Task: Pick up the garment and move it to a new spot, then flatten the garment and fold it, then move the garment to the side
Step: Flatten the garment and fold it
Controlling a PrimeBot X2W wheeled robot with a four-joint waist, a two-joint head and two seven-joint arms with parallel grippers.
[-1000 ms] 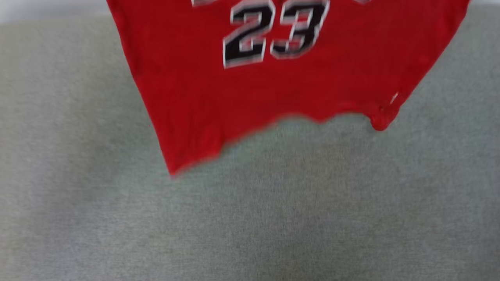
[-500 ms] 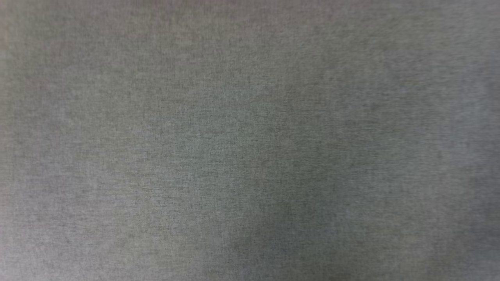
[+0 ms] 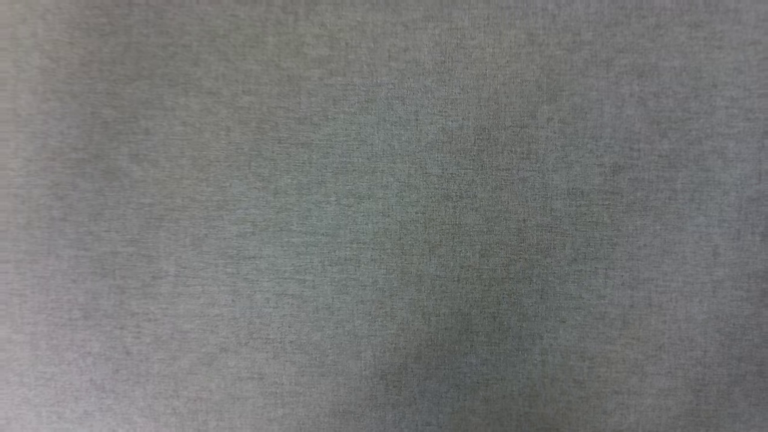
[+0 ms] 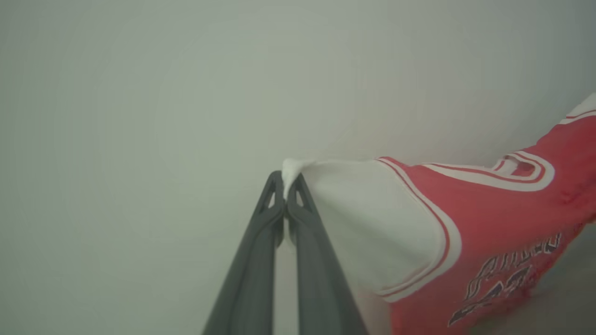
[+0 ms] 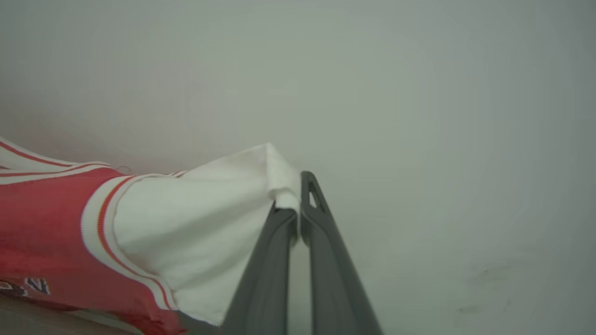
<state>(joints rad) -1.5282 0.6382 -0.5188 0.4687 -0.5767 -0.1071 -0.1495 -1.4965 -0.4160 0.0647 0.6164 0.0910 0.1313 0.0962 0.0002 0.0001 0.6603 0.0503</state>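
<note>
Jaws of left gripper (image 4: 286, 184) pressed together, pinching white sleeve tip of garment (image 4: 493, 204): red jersey, white sleeve panels, red-white striped trim, dark lettering. Cloth stretches from frame centre toward right edge. Right gripper (image 5: 296, 197) clamped on opposite white sleeve; garment spreads to lower left. Plain pale background (image 4: 139, 93) behind. Head view: grey woven surface (image 3: 384, 216).

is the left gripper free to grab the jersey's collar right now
Probably not: the left gripper is shut on the white sleeve of the jersey, so it would have to let go first.
</note>
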